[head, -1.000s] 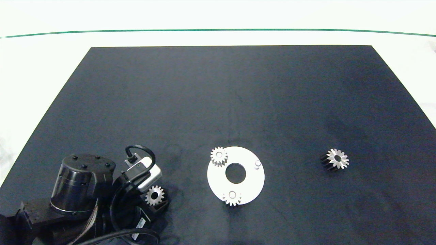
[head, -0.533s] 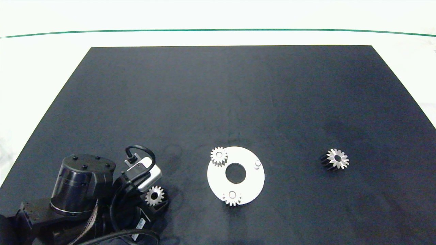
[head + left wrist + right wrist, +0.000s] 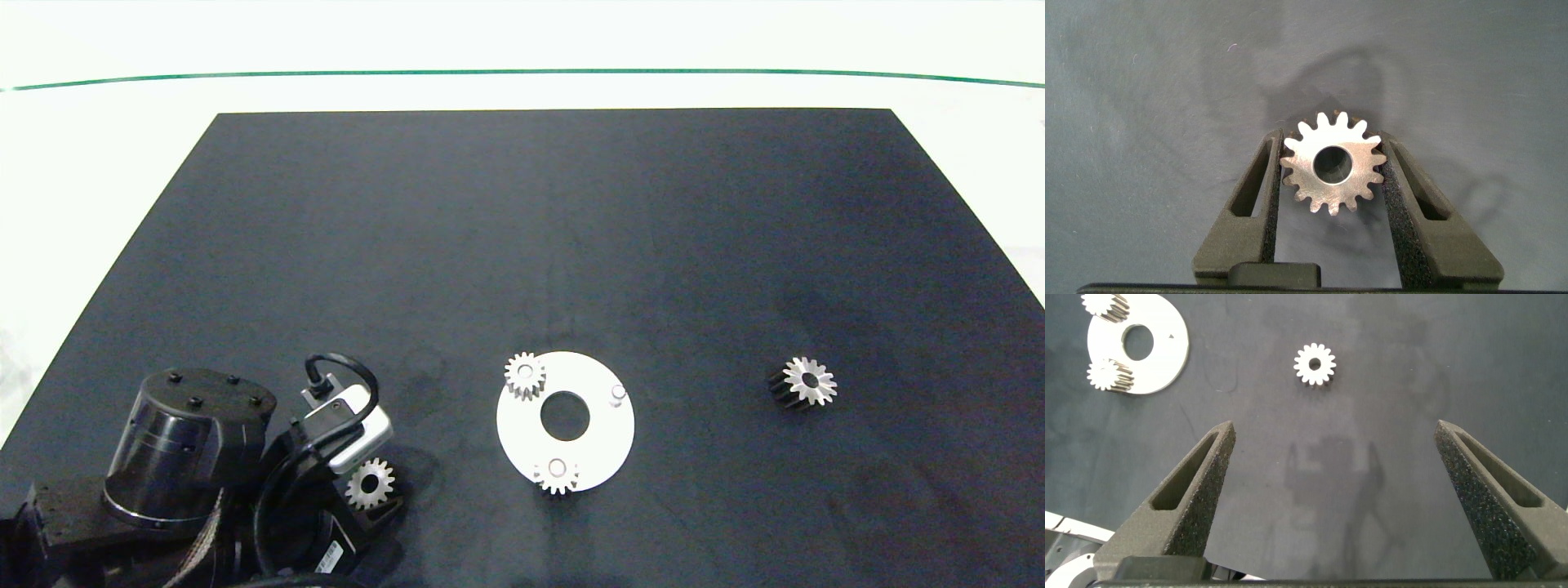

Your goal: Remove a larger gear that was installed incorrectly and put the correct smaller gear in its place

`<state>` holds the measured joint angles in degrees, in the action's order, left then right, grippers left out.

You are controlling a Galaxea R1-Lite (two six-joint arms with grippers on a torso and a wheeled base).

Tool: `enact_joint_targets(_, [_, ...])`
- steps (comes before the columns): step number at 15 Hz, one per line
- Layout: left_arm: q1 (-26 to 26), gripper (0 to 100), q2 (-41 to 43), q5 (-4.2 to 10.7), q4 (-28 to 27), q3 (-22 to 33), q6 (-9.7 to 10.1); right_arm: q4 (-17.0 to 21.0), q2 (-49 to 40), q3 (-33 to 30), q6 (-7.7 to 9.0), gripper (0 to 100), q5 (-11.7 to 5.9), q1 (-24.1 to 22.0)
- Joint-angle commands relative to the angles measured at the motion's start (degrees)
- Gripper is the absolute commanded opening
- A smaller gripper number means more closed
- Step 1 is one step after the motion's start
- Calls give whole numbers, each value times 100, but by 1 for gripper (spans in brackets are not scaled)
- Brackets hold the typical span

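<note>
Now my left pincer (image 3: pixel 1331 167) is clamped on the smaller gear (image 3: pixel 370 483) at near left; right pincer (image 3: pixel 1331 457) wide apart. Larger gear (image 3: pixel 804 382) lies right of the plate (image 3: pixel 600 441). Risk: gear slips or misses the bare peg (image 3: pixel 617 394) if tilted.

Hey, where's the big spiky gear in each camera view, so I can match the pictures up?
Head view: the larger gear lies alone on the dark mat, right of the white disc.
Left wrist view: not in it; only the smaller gear in the left pincer.
Right wrist view: it lies beyond the open right pincer, between its fingers.
Shared landmark: the white disc, also in the right wrist view.
</note>
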<state>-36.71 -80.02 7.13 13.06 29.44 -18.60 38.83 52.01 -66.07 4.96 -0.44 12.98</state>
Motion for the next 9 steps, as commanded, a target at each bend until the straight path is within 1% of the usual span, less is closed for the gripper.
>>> enact_joint_targets(1, [-495, 22, 435, 43, -664, 730, -3, 20, -76, -81, -22, 100, -9, 2])
enact_joint_targets(3, [-785, 22, 399, 122, -972, 1266, -3, 28, -164, -169, -30, 100, -9, -6])
enact_joint_targets(5, [-1040, 22, 303, 131, -1376, 1714, -3, 37, -261, -195, -83, 100, -9, -6])
enact_joint_targets(9, [-1304, 22, -295, 139, -1402, 2171, -12, 55, -463, -327, -83, 100, -35, -6])
